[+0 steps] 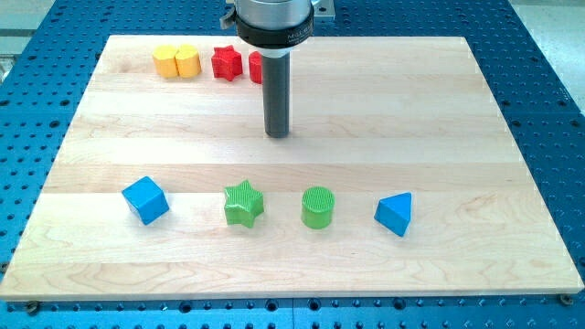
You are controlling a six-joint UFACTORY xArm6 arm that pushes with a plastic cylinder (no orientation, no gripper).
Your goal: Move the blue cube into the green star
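Observation:
The blue cube (146, 200) lies on the wooden board at the view's lower left. The green star (243, 203) lies to its right, with a gap of about a block's width between them. My tip (277, 134) is at the end of the dark rod near the board's middle, above and slightly right of the green star, well apart from both blocks and touching nothing.
A green cylinder (318, 207) and a blue triangular block (395, 215) lie right of the star in the same row. At the view's top are two yellow blocks (176, 61), a red star (227, 63) and a red block (256, 68) partly hidden by the rod.

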